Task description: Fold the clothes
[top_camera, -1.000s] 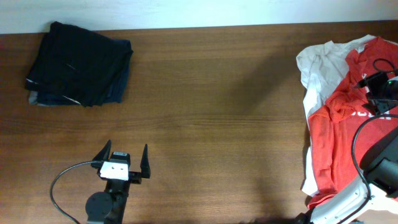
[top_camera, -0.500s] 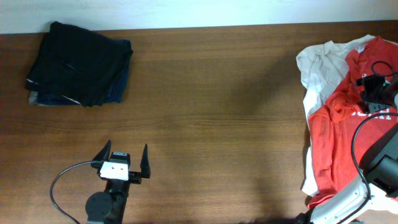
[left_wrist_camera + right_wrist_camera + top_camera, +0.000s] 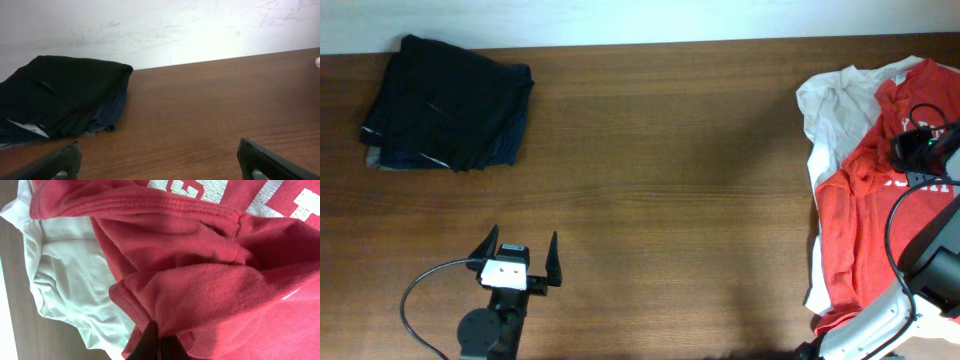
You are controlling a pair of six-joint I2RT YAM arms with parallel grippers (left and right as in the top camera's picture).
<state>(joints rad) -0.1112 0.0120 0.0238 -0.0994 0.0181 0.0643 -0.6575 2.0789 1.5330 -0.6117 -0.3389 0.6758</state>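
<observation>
The clothes, an orange-red T-shirt (image 3: pixel 860 230) with white lettering (image 3: pixel 280 200), lie crumpled at the table's right edge. My right gripper (image 3: pixel 902 152) sits over the shirt's upper part. In the right wrist view its dark fingertips (image 3: pixel 150 339) are pressed together on a raised fold of the red fabric (image 3: pixel 210 287), so my right gripper (image 3: pixel 159 341) is shut on the shirt. My left gripper (image 3: pixel 523 245) rests near the front left of the table, far from the shirt, jaws wide open with only bare wood between them (image 3: pixel 159 152).
A white garment (image 3: pixel 832 100) lies partly under the red shirt's left side, also seen in the right wrist view (image 3: pixel 65 280). A folded stack of dark clothes (image 3: pixel 450 105) sits at the back left corner (image 3: pixel 60 92). Brown wooden table (image 3: pixel 660 170).
The right gripper has shifted a little left over the shirt and its jaws have closed on a fold of red fabric. The left arm has not moved.
</observation>
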